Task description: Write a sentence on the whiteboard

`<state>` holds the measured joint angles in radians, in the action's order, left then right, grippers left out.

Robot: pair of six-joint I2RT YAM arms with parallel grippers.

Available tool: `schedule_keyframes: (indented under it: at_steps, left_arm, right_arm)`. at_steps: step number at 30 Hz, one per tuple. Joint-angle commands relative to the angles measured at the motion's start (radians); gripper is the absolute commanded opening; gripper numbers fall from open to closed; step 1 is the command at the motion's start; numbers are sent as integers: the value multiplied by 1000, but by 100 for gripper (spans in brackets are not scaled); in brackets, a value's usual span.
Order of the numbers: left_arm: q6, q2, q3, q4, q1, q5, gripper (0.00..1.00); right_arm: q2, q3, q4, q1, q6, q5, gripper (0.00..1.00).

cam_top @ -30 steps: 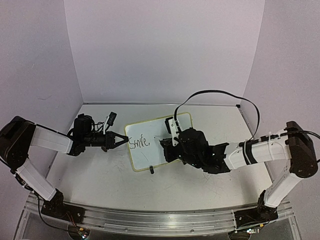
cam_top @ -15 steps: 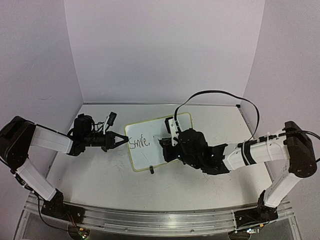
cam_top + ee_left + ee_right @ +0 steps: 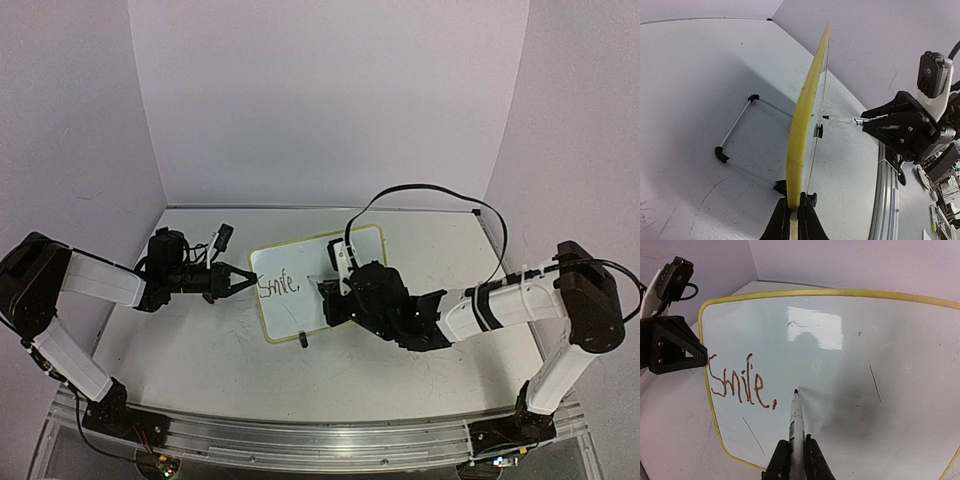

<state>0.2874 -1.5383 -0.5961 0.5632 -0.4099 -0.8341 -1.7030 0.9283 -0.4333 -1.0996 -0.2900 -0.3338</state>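
**Top view:** one whiteboard [image 3: 300, 262], frame centre, propped up on the table [image 3: 200, 350]. It has rounded corners and a yellow-green rim. The sentence [image 3: 278, 286] so far is one dark word, "Smile,", at the board's left. Left gripper [image 3: 248, 279] pinches the board's left edge.

**Left wrist view:** board edge-on, running from bottom centre upward.

**Right wrist view:** right gripper [image 3: 795, 452], bottom centre, is closed around one marker [image 3: 796, 415]. The tip rests against the board just right of the comma.

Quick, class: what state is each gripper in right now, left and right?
Left gripper: closed, clamping the whiteboard by its rim.
Right gripper: closed, holding the marker.
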Motion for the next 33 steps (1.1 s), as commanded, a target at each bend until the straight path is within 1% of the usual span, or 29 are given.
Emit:
schedule_keyframes:
  at_steps: [1,7,33]
  left_arm:
    - [-19,15,-13,-62,-6,22,0]
    - [-19,20,-11,-62,-6,23,0]
    - [-21,18,-12,-63,-5,22,0]
  right_arm:
    - [-18,53,-25,3,-2,-27,0]
    - [-22,55,-48,4,5,-24,0]
    - [-64,89,-7,7,-13,-15,0]
